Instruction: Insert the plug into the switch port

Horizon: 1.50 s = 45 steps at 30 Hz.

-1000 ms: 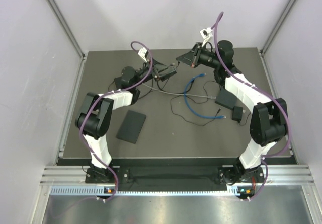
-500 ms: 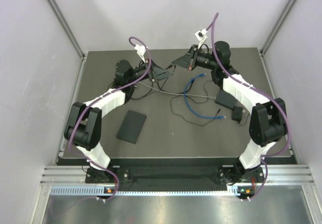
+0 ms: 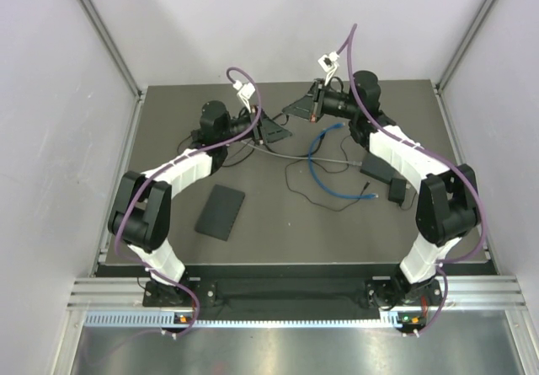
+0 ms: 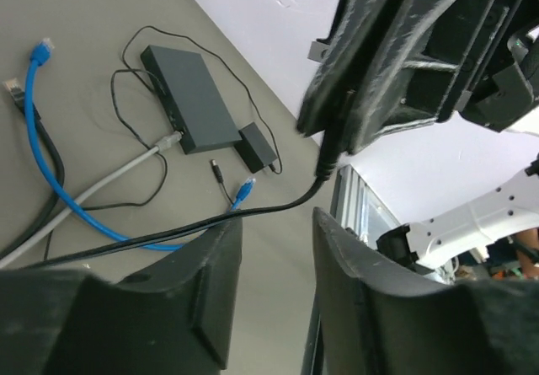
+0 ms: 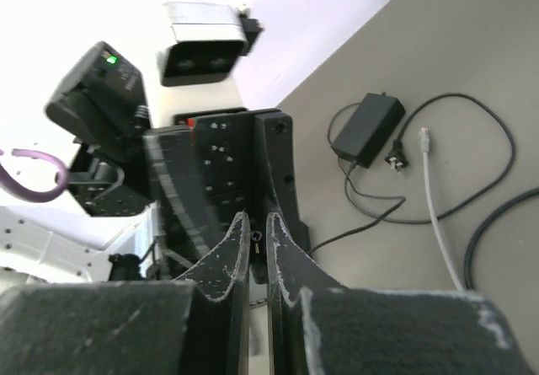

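While R gripper (image 5: 257,232) is clamped on black cable (image 4: 261,211) near its plug end, up at table (image 3: 278,232) rear, switch (image 3: 376,167) lies flat below on R side, ports apparently facing L. L gripper (image 4: 276,240) jaws part-open, holding nothing; R arm nearer.

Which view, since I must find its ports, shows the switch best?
Left wrist: the switch lies unobstructed, port side and grey cable visible. Top external shows it small; right wrist doesn't clearly show it.
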Tool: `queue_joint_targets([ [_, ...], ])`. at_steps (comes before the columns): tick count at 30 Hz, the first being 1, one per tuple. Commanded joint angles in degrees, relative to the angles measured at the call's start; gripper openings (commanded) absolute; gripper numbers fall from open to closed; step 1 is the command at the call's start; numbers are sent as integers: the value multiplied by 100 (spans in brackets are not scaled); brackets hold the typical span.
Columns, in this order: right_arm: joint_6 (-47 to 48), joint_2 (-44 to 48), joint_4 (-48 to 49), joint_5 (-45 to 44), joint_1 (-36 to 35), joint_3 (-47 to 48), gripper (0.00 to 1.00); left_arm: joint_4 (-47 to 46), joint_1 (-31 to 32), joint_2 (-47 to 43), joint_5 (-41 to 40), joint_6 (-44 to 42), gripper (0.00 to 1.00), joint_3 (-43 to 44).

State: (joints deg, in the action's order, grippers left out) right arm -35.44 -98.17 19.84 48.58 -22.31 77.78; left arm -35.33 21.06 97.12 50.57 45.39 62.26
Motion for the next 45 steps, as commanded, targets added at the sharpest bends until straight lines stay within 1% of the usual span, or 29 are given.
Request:
queue_joint_targets([
  [1, 405, 193, -198, -75, -125, 220, 0, -351, 3, -334, 443, -109, 48, 199],
  [3, 668, 202, -566, -217, -107, 308, 0, -622, 4, -553, 743, -126, 53, 59],
  [4, 714, 193, -638, -295, -90, 326, 0, -598, 3, -658, 1031, -361, 54, -3],
  [5, 731, 193, -691, -305, -81, 343, 0, -415, -5, -938, 1095, -590, 54, -55],
  [6, 749, 184, -752, -314, -90, 387, 0, 109, -14, -1080, 1122, -862, 54, -134],
  [7, 775, 176, -797, -331, -81, 405, 0, 462, -84, -1307, 1018, -1369, 53, -144],
  [8, 793, 175, -840, -331, -81, 440, 0, 683, -137, -1379, 921, -1470, 53, -179],
  [9, 802, 175, -876, -340, -90, 466, 0, 729, -198, -1415, 903, -1532, 53, -223],
  [10, 776, 175, -859, -305, -90, 466, 0, 573, -286, -1441, 946, -1715, 52, -319],
  [12, 723, 167, -824, -261, -90, 458, 0, 763, -295, -1415, 859, -2041, 53, -311],
  [13, 662, 167, -719, -165, -99, 449, 0, 1174, -278, -1407, 737, -2478, 54, -189],
  [16, 477, 149, -517, 63, -107, 405, 0, 1300, -208, -1231, 534, -2954, 54, -39],
  [19, 415, 140, -446, 196, -169, 405, 0, 1660, -172, -1099, 367, -3376, 55, 146],
  [25, 406, 97, -402, 266, -309, 449, 0, 1934, -85, -906, 410, -3747, 54, 243],
  [30, 371, 35, -366, 275, -388, 475, 0, 1881, 30, -862, 270, -3686, 48, 225],
  [34, 354, -18, -384, 310, -450, 475, 0, 1574, 74, -835, 111, -3449, 50, 155],
  [37, 380, -9, -428, 302, -459, 458, 0, 1564, 83, -818, 111, -3510, 49, 146],
  [40, 433, -9, -472, 284, -459, 431, 0, 1591, 74, -879, 252, -3606, 38, 120],
  [41, 441, -9, -472, 284, -468, 414, 0, 1591, 74, -888, 304, -3624, 24, 94],
  [45, 415, -9, -428, 275, -468, 431, 0, 1433, 74, -932, 568, -3449, 0, -46],
])
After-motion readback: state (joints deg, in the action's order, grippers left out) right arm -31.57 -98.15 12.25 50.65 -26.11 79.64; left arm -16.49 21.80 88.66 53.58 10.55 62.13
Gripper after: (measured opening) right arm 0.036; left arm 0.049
